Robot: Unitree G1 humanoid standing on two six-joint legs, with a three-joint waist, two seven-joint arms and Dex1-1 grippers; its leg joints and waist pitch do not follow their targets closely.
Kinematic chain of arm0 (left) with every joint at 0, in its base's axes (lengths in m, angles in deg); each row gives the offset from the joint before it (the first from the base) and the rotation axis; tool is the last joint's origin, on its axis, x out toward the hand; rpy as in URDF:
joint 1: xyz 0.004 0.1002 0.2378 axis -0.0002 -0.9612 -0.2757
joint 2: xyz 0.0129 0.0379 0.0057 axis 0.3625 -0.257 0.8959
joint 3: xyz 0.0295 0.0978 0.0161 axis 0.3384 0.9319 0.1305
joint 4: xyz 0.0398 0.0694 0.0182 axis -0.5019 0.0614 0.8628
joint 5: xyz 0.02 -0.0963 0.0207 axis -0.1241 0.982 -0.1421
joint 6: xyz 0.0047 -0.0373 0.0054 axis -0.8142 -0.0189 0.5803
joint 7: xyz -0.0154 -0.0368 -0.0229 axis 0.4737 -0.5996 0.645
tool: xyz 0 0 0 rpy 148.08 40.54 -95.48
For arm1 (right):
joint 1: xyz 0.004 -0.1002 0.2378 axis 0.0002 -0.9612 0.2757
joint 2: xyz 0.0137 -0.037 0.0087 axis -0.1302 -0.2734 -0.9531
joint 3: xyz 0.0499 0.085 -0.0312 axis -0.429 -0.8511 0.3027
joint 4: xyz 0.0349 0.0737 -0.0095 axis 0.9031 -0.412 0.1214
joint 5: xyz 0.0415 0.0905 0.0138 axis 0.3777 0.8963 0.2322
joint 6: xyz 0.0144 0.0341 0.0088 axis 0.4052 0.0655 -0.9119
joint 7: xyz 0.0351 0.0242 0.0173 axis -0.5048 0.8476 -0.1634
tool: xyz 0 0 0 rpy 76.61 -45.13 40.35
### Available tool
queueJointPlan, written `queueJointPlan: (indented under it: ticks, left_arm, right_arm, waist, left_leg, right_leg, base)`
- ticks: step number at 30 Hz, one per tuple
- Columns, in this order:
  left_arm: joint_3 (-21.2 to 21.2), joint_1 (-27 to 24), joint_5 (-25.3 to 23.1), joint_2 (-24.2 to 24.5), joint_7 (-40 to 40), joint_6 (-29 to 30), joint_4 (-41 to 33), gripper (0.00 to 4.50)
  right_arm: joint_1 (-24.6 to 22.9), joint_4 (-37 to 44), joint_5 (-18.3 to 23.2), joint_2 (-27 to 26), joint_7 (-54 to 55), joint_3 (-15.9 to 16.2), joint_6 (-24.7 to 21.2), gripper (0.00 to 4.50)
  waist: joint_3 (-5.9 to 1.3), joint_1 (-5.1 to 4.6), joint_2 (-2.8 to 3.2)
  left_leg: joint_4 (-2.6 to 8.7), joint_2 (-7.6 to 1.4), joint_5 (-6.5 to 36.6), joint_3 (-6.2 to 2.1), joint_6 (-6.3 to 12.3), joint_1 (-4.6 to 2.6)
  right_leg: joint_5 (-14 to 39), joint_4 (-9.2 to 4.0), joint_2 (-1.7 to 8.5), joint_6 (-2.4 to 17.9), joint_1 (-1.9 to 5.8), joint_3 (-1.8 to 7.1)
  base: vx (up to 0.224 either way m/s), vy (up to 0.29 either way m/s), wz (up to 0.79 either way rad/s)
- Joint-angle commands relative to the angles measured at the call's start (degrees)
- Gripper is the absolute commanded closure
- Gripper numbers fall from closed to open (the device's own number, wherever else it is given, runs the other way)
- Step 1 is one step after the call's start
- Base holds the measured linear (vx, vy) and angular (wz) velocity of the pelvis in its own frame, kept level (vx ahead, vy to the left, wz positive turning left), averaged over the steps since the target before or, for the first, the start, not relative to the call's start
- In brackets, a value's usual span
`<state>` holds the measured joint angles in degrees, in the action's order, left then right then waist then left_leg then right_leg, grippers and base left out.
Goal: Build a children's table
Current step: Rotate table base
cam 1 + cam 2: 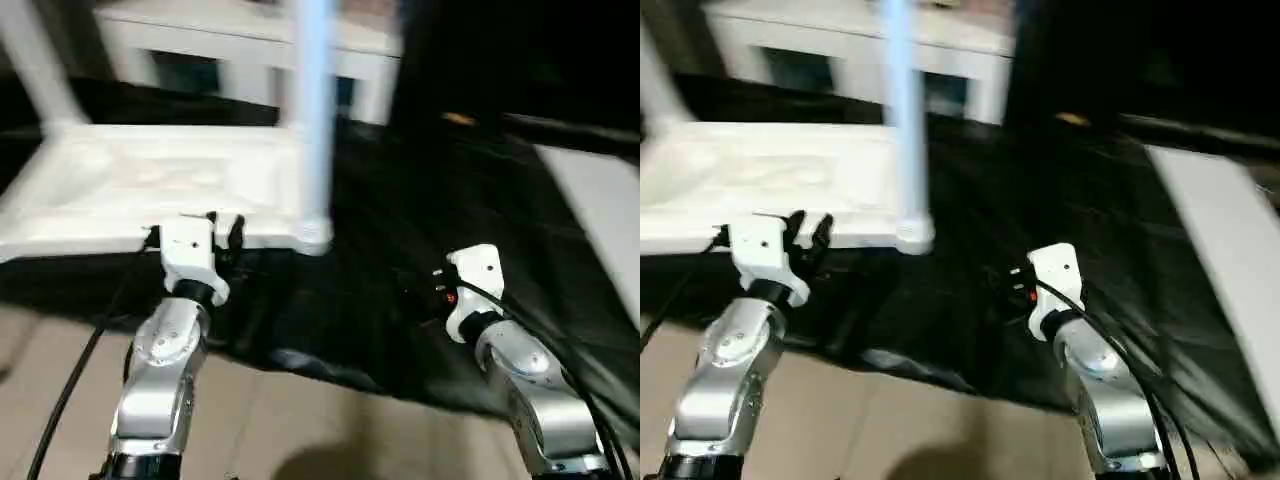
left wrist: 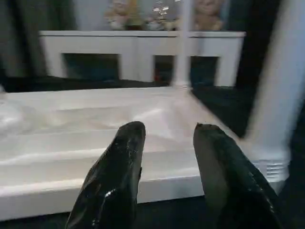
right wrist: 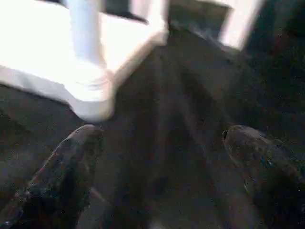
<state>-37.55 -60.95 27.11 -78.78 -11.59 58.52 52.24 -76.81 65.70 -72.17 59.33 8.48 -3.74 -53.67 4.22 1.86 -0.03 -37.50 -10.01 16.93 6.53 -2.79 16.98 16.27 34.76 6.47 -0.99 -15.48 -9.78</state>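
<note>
- The small all-white plastic children's table point(image 1: 150, 185) lies upside down on a black sheet point(image 1: 400, 230) in the upper left of the head view, its ribbed underside facing up.
- A round tapering white leg point(image 1: 316, 120) stands upright in the near corner socket at upper centre; another leg point(image 1: 35, 60) rises at the far upper left edge.
- The left gripper point(image 1: 222, 228) sits at the near rim of the tabletop, lower left of centre. Its black fingers point(image 2: 114, 176) stand partly apart with nothing between them, just short of the rim in the left wrist view.
- The right gripper point(image 3: 157, 167), lower right of centre, is spread wide and empty over the black sheet, apart from the fitted leg.
- A white cabinet point(image 1: 250, 45) stands along the top; a long flat white board point(image 1: 600, 200) lies at the right edge.
- Risk, as a judgement: a push on the rim could slide the light table across the sheet.
- Risk: the right gripper swinging inward could knock the standing leg and loosen it in its socket.
</note>
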Motion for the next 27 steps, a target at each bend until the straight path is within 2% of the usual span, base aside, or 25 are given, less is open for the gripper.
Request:
queueJointPlan:
  ticks: [1,2,3,5,6,7,8,9,10,11,12,13,14,15,16,17,18,19,20,22,23,24,25,26,27]
  left_arm:
    - [0.1,0.7,-0.3,0.2,0.6,0.6,-0.3,2.53]
    - [0.1,0.8,-0.4,0.2,0.4,0.7,-0.2,2.53]
    - [0.1,0.8,-0.4,0.2,0.4,0.7,-0.2,2.53]
    - [0.1,1.0,-0.5,0.4,0.2,0.7,-0.1,2.53]
    - [0.1,1.2,-0.7,0.6,0.0,0.8,0.2,2.53]
    - [0.1,1.3,-0.7,0.6,0.0,0.8,0.3,2.53]
    - [-0.1,1.5,-0.4,0.6,0.0,0.8,0.5,2.53]
    - [-0.1,1.7,-0.3,0.7,-0.1,0.8,0.7,2.53]
    - [-0.1,1.9,-0.2,0.7,-0.1,0.8,0.8,2.53]
    - [-0.1,1.9,-0.3,0.8,-0.2,0.8,0.8,2.53]
    - [-0.1,1.9,-0.3,0.8,-0.1,0.8,0.8,2.53]
    - [-0.2,2.0,-0.3,0.8,-0.1,0.8,0.9,2.53]
    - [-0.2,2.0,-0.5,0.9,-0.1,0.9,0.9,2.53]
    - [-0.2,2.0,-0.4,0.9,0.0,0.9,1.0,2.53]
    - [-0.2,2.1,-0.4,0.9,0.0,0.9,1.0,2.53]
    - [-0.3,2.1,-0.5,1.0,0.1,0.9,1.1,2.53]
    - [-0.2,2.1,-0.5,1.0,0.1,0.9,1.1,2.53]
    - [-0.2,2.1,-0.5,1.1,0.0,0.9,1.1,2.53]
    - [-0.1,2.2,-0.3,1.3,0.1,0.9,1.3,2.53]
    - [0.1,2.5,0.1,1.7,0.9,1.1,1.8,2.53]
    - [0.6,2.7,0.3,2.3,2.4,1.3,2.4,2.53]
    - [0.6,2.7,0.2,2.3,2.4,1.3,2.4,2.53]
    - [0.9,2.8,0.1,2.7,3.1,1.3,2.7,2.53]
    - [2.0,2.6,0.7,3.4,5.6,1.6,2.9,2.53]
    - [2.0,2.6,0.7,3.4,5.6,1.6,2.9,2.53]
  right_arm:
    - [0.1,0.0,0.5,-0.2,0.1,0.0,0.4,0.0]
    - [0.0,0.0,0.3,0.0,-0.1,0.3,0.6,0.0]
    - [-0.1,0.0,0.3,0.1,-0.1,0.3,0.6,0.0]
    - [-0.1,0.1,0.3,0.0,-0.5,0.4,0.8,0.0]
    - [-0.2,0.1,0.5,0.0,-1.0,0.5,1.3,0.0]
    - [-0.2,0.1,0.5,-0.1,-1.1,0.5,1.3,0.0]
    - [-0.1,0.0,0.4,-0.1,-0.9,0.5,1.4,0.0]
    - [0.0,-0.1,0.4,-0.2,-0.8,0.4,1.4,0.0]
    - [0.0,-0.2,0.4,-0.3,-0.8,0.3,1.4,0.0]
    - [0.0,-0.2,0.4,-0.4,-0.7,0.3,1.5,0.0]
    - [0.1,-0.2,0.4,-0.4,-0.7,0.3,1.5,0.0]
    - [0.1,-0.3,0.4,-0.4,-0.6,0.3,1.5,0.0]
    - [0.1,-0.4,0.4,-0.4,-0.6,0.4,1.6,0.0]
    - [0.0,-0.4,0.5,-0.5,-0.6,0.4,1.7,0.0]
    - [0.0,-0.4,0.6,-0.5,-0.6,0.4,1.8,0.0]
    - [-0.1,-0.3,0.5,-0.4,-0.7,0.4,1.8,0.0]
    - [-0.1,-0.3,0.5,-0.4,-0.7,0.4,1.9,0.0]
    - [-0.1,-0.3,0.5,-0.4,-0.7,0.5,1.9,0.0]
    - [0.0,-0.4,0.5,-0.4,-0.7,0.4,2.0,0.0]
    - [-0.1,-0.5,0.3,-0.5,-0.4,0.1,2.0,0.0]
    - [-0.1,-0.6,0.0,-0.6,0.2,-0.2,2.1,0.0]
    - [-0.1,-0.6,0.0,-0.6,0.2,-0.2,2.1,0.0]
    - [-0.1,-0.7,-0.1,-0.6,0.5,-0.3,2.3,0.0]
    - [0.0,-0.8,-0.1,-0.5,0.7,-0.6,2.4,0.0]
    - [0.0,-0.8,-0.1,-0.5,0.7,-0.6,2.4,0.0]
  waist:
    - [-1.83,-0.9,-0.13]
    - [-3.23,-2.44,1.25]
    - [-2.98,-2.34,1.45]
    - [-3.63,-2.74,0.19]
    - [-3.77,-1.67,-1.43]
    - [-4.91,0.73,-1.52]
    - [-5.87,2.01,-2.24]
    - [-5.92,2.47,-1.8]
    - [-5.82,2.42,-0.47]
    - [-5.87,-0.02,2.01]
    - [-6.19,-2.48,2.81]
    - [-7.27,-2.33,1.92]
    - [-6.58,-1.65,2.35]
    - [-6.14,-1.07,1.67]
    - [-6.02,-1.07,0.0]
    - [-5.43,-0.7,-2.14]
    - [-5.33,-0.26,-4.47]
    - [-5.19,2.66,-4.75]
    - [-4.87,2.78,-4.08]
    - [-4.11,2.88,-3.17]
    - [-3.26,2.42,-1.51]
    - [-3.1,2.36,-0.75]
    - [-2.63,1.54,0.89]
    - [-3.94,-0.15,2.01]
    - [-4.54,-0.1,2.06]
  left_leg:
    - [6.98,-3.13,20.1,-1.12,0.87,-1.09]
    - [10.41,-7.17,28.5,-5.0,1.08,-5.86]
    - [10.78,-7.44,27.8,-5.2,2.46,-6.06]
    - [9.02,-5.12,18.3,-4.05,10.54,-6.29]
    - [5.94,0.37,10.1,0.47,13.02,-0.89]
    - [1.87,2.35,2.9,0.99,13.23,3.64]
    - [-1.42,1.59,-1.9,-0.05,11.82,7.18]
    - [-1.55,0.89,-4.0,-0.49,10.75,8.13]
    - [1.52,-0.42,-9.6,-0.94,8.89,8.5]
    - [5.48,-2.07,-19.7,-3.43,13.35,1.13]
    - [5.43,-4.17,-25.1,-7.54,21.58,-4.49]
    - [3.78,-7.94,-30.6,-10.47,29.77,-9.12]
    - [4.14,-7.66,-32.3,-9.91,29.7,-6.92]
    - [5.14,-6.49,-33.6,-7.59,28.7,-5.13]
    - [6.14,-5.57,-27.3,-5.34,27.87,-4.43]
    - [5.48,-1.03,-12.6,-1.57,22.66,-2.77]
    - [4.13,2.54,-3.0,-0.09,18.99,-0.05]
    - [-2.57,6.18,6.2,0.66,12.71,1.98]
    - [-4.59,4.95,2.2,-1.18,7.87,4.31]
    - [-4.95,3.68,-0.3,-2.19,4.78,4.88]
    - [-2.33,1.56,-3.3,-2.87,2.82,4.98]
    - [0.56,0.79,-5.0,-2.78,2.65,4.41]
    - [6.41,-1.55,0.5,-2.99,3.33,3.56]
    - [6.86,-4.13,5.4,-4.95,2.68,1.39]
    - [6.35,-4.38,3.2,-5.22,3.18,0.17]
  right_leg:
    - [31.8,-6.32,0.76,8.4,-0.49,2.47]
    - [8.8,0.52,-0.96,10.4,-4.16,3.9]
    - [5.2,1.37,-0.78,9.7,-4.85,4.41]
    - [-2.0,0.62,0.39,8.7,-5.7,5.97]
    - [-6.5,-2.56,2.17,11.6,-0.41,8.79]
    - [-3.0,-5.28,5.25,15.2,5.39,12.55]
    - [-5.4,-5.67,7.35,19.6,8.56,14.71]
    - [-8.9,-5.43,7.23,21.1,8.88,14.47]
    - [-15.2,-3.66,3.53,19.7,7.84,10.78]
    - [-12.7,1.29,-4.12,11.9,1.41,4.42]
    - [-3.2,4.48,-5.14,7.2,-4.74,3.47]
    - [7.4,7.27,-2.51,0.3,-10.24,5.06]
    - [6.2,8.87,-1.93,-1.9,-10.62,5.5]
    - [1.9,9.31,-1.7,-4.7,-11.59,6.0]
    - [-3.3,7.45,-0.97,-3.3,-12.0,7.07]
    - [-8.9,0.78,0.0,1.7,-9.28,8.92]
    - [-5.4,-1.35,0.59,1.0,-5.08,11.8]
    - [15.0,-6.56,6.3,5.1,-1.06,17.48]
    - [22.4,-6.16,6.64,11.2,1.2,17.64]
    - [22.5,-6.47,7.13,15.3,0.88,17.3]
    - [20.3,-6.86,5.89,19.1,-0.03,14.46]
    - [19.1,-6.49,4.19,18.2,-1.03,12.49]
    - [16.8,-4.75,-0.01,14.1,-2.71,9.4]
    - [7.9,-1.42,-1.45,11.4,-4.07,8.52]
    - [0.8,-0.82,-0.8,11.7,-4.61,8.61]
  base:
    - [0.131,0.034,0.22]
    - [0.119,0.027,0.17]
    - [0.119,0.027,0.17]
    - [0.151,0.006,0.08]
    - [0.145,0.0,0.09]
    - [0.13,0.018,0.08]
    - [0.161,0.044,0.11]
    - [0.161,0.044,0.11]
    - [0.131,0.043,0.1]
    - [0.145,0.013,-0.03]
    - [0.145,0.013,-0.03]
    - [0.19,-0.021,-0.1]
    - [0.13,-0.021,-0.09]
    - [0.13,-0.021,-0.09]
    - [0.075,-0.012,-0.07]
    - [0.08,-0.065,-0.01]
    - [0.08,-0.065,-0.01]
    - [0.073,-0.09,0.09]
    - [0.071,-0.062,0.13]
    - [0.069,-0.04,0.08]
    - [0.0,0.0,0.0]
    - [0.0,0.0,0.0]
    - [0.05,0.086,-0.03]
    - [0.08,0.097,0.06]
    - [0.08,0.097,0.06]
